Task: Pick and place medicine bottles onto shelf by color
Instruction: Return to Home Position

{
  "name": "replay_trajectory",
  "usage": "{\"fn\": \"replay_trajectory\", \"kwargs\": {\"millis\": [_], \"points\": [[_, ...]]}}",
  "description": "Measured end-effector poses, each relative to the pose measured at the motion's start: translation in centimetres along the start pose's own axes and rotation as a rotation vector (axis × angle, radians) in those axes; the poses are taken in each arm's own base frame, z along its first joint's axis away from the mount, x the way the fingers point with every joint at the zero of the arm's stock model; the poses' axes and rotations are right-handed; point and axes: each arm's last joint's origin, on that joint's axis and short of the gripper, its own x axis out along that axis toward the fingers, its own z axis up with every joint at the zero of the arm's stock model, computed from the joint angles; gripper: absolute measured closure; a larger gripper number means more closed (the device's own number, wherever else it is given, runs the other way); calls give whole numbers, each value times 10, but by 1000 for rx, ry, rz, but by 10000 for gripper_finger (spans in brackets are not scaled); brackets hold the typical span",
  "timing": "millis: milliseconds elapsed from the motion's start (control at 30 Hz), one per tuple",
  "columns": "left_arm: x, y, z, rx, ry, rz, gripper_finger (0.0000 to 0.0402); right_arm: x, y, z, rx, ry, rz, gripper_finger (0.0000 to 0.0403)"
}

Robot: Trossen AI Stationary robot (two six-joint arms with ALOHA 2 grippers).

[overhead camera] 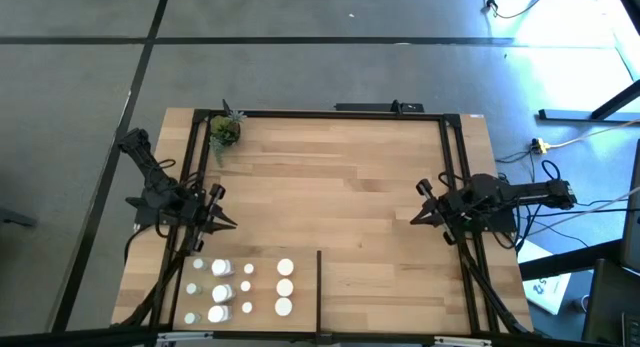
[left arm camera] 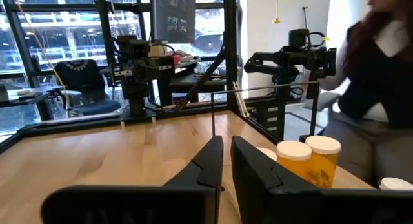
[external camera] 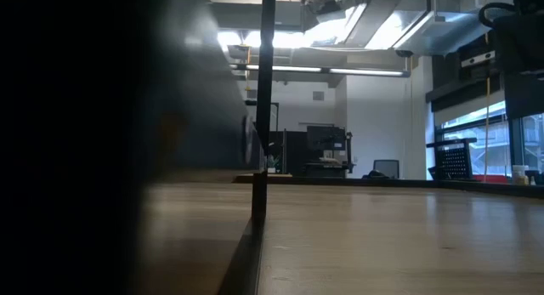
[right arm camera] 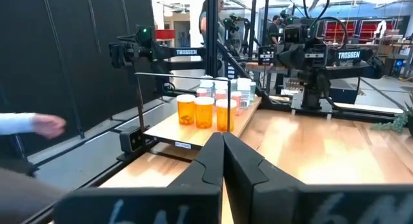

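Bottles: twelve white caps counted from above, in four columns of three. They stand upright at 7 o'clock on the shelf, apart from both grippers.
Orange bottles: three in a row, the column nearest the divider. Paler bottles stand behind them, and their colours cannot be counted.
Divider: one thin black strip at 6 o'clock, just beside the bottles at their 3 o'clock.
Plant: one, in the 11 o'clock corner.
Left gripper: at the 9 o'clock edge, holding nothing, its fingers drawn together to a slit.
Right gripper: at the 3 o'clock edge, its fingers pressed together and empty.
Surface: light planked wood framed all round by black bars.
Room: the grey floor is crossed by dark seams, and cables trail past the 3 o'clock side. The low view shows one black post rising from the wood, ceiling strip lights and windows beyond.
People: one person in a dark top shows beyond the bottles in the left wrist view. One hand with a pale sleeve shows in the right wrist view.
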Motion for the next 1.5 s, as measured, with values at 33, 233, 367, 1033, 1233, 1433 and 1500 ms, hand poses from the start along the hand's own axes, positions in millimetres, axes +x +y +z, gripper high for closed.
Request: {"fn": "replay_trajectory", "kwargs": {"millis": [33, 233, 367, 1033, 1233, 1433, 1500], "points": [[0, 0, 0, 0, 0, 0, 378, 0, 0, 0, -1, 0, 0, 396], [0, 0, 0, 0, 0, 0, 389, 0, 0, 0, -3, -1, 0, 396], [0, 0, 0, -1, 0, 0, 395, 0, 0, 0, -3, -2, 0, 396], [0, 0, 0, -1, 0, 0, 373, 0, 0, 0, -4, -2, 1, 396], [0, 0, 0, -1, 0, 0, 372, 0, 0, 0, -4, -2, 1, 396], [0, 0, 0, -1, 0, 0, 383, 0, 0, 0, -4, -2, 0, 396], [0, 0, 0, -1, 0, 0, 386, 0, 0, 0, -3, -2, 1, 396]]}}
